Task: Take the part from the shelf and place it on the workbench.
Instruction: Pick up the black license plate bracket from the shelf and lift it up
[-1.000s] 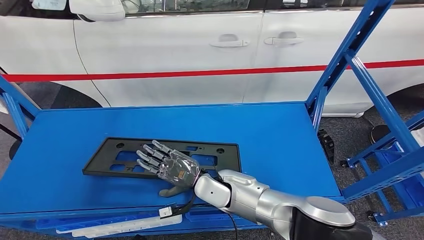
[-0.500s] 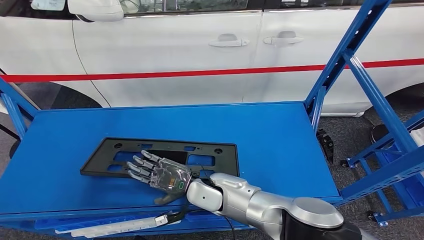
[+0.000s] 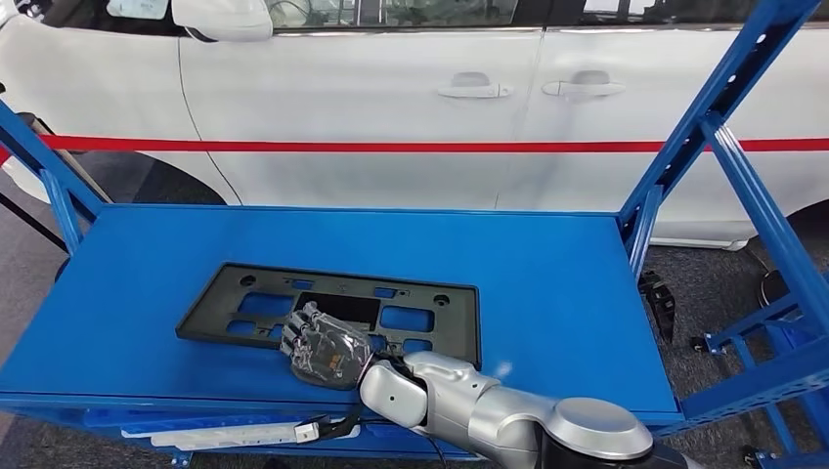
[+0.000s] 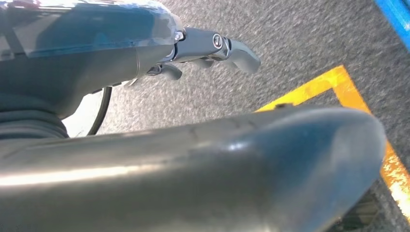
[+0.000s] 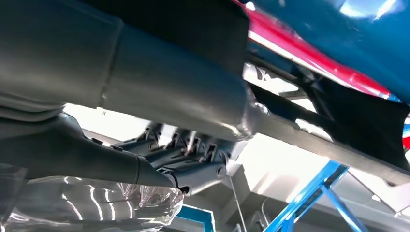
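Hanging at the robot's side, the left hand looks down on grey floor and a yellow floor line; its fingers curl loosely with nothing in them, most likely because this arm has no share in the pick.

On the blue shelf the part, a flat black frame with cut-out windows, lies left of centre toward the near edge, within reach. The right hand sits at the frame's near long edge, fingers bent over the rim. The right wrist view suggests a dark bar beyond the thumb, not between thumb and fingers, so the hand does not look clamped on the part yet, though it is set to take a thin flat piece by its edge. I judge the lift not yet begun; the workbench is elsewhere.

A white car stands beyond.
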Controlling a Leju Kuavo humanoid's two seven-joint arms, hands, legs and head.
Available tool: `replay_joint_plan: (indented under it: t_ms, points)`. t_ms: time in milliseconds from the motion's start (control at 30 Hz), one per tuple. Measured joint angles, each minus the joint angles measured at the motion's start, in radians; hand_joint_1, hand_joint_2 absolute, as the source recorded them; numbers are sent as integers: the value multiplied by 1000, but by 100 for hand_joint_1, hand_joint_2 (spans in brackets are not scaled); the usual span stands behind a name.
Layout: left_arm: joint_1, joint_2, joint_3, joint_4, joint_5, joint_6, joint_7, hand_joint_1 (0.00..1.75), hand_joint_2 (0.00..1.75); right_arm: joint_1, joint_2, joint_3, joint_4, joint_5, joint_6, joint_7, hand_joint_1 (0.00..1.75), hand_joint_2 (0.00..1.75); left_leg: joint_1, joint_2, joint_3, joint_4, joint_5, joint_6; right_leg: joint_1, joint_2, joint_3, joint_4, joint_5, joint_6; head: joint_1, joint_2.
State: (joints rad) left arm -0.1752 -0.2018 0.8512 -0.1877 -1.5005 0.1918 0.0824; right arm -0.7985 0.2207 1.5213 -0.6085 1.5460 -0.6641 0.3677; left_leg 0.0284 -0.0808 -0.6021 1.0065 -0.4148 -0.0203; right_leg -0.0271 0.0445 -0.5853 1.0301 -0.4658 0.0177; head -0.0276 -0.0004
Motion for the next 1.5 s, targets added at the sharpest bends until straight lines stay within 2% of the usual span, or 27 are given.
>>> replay_joint_plan:
  t_ms: [67,133,200,267,300,333,367,433,500,600,667,700,767,800,833,867,933,967,1000,1133,1300,1500]
  points:
    - [2,0,0,0,-2,-2,0,0,0,-1,5,3,5,0,-4,8,171,0,2,-8,-4,-4,3,-15,5,-12,-4,1,3,-19,0,0]
    - [2,0,0,0,-7,-4,0,0,0,-3,11,4,10,0,-9,20,87,0,4,17,-15,17,-11,-24,5,-27,-2,-4,7,-36,0,0]
    - [-1,0,0,0,-10,-5,0,0,0,-1,14,4,17,0,-11,29,0,0,3,57,-56,110,-62,-27,7,-45,0,-8,9,-49,0,0]
    - [-3,0,0,0,-10,-6,0,0,0,7,15,4,27,0,-4,30,0,0,2,71,-118,245,-121,-29,13,-60,0,-8,7,-54,0,0]
    - [-1,0,0,0,-10,-6,0,0,0,12,16,4,32,0,5,25,0,0,2,72,-136,285,-131,-29,17,-66,0,-8,6,-55,0,0]
    - [1,0,0,0,-10,-6,0,0,0,15,18,4,37,0,15,18,0,0,2,73,-135,287,-122,-26,19,-70,0,-7,6,-56,0,0]
    - [2,0,0,0,-10,-6,0,0,0,16,21,4,42,0,27,11,0,0,1,74,-115,249,-97,-22,22,-73,2,-7,5,-56,0,0]
    - [1,1,0,0,-9,-5,0,0,0,17,31,3,55,0,43,8,0,0,-7,83,-39,106,-38,-5,27,-75,6,-7,3,-55,0,0]
    - [-2,1,0,0,-8,-3,0,0,0,16,38,3,70,0,49,21,0,0,-17,94,8,16,-16,9,30,-77,6,-7,1,-48,0,0]
    - [-2,1,0,0,-8,-3,0,0,0,14,48,3,86,0,48,42,0,0,-17,91,15,-2,-14,18,29,-80,8,-8,0,-32,0,0]
    - [-3,0,0,0,-9,-2,0,0,0,9,52,4,96,0,47,43,0,0,-11,87,21,-14,-7,29,28,-69,-6,28,-27,-21,0,0]
    - [-4,-1,0,0,-9,-2,0,0,0,7,53,4,101,0,47,41,0,0,-9,85,23,-18,-5,32,26,-60,-28,74,-54,-16,0,0]
    - [-4,-2,0,0,-11,-2,-1,0,0,3,52,4,112,0,47,38,0,0,-10,81,22,-18,-4,36,23,-50,-95,208,-114,-11,0,0]
    - [-3,-2,0,0,-11,-2,-1,0,0,1,52,4,117,0,49,37,0,0,-10,78,21,-18,-5,36,22,-48,-121,255,-125,-8,0,0]
    - [-3,-2,0,0,-11,-2,-1,0,0,0,51,4,122,0,50,37,0,0,-10,75,22,-17,-5,35,20,-48,-132,269,-116,-7,0,0]
    - [-3,-2,-1,0,-12,-2,-1,0,0,-2,51,4,126,0,53,37,0,0,-10,72,23,-16,-6,34,18,-48,-120,239,-88,-6,0,0]
    - [-4,-4,-1,0,-13,-2,-1,0,0,-7,51,4,131,0,57,39,0,0,-10,64,25,-12,-10,28,14,-45,-58,102,-15,-9,0,0]
    - [-5,-5,-1,0,-14,-2,-1,0,0,-9,52,4,133,0,58,40,0,0,-12,60,23,-8,-13,23,14,-43,-33,44,7,-13,0,0]
    - [-5,-5,-1,0,-14,-2,-1,0,0,-10,53,5,135,0,59,42,0,0,-13,58,20,-4,-14,18,14,-41,-18,8,18,-16,0,0]
    - [-4,-5,-1,0,-16,-1,-1,0,0,-9,59,9,137,0,60,59,0,0,-16,56,15,-1,-17,22,17,-42,-16,-8,21,-24,0,0]
    - [-2,-5,0,0,-17,0,-1,0,0,-4,65,12,138,0,40,89,0,0,-15,56,18,-10,-11,10,19,-43,-18,-7,21,-33,0,0]
    - [3,-4,0,0,-14,2,-2,0,0,-7,64,17,138,0,27,99,0,0,-14,56,17,-11,-10,4,20,-43,-19,-6,22,-34,0,0]
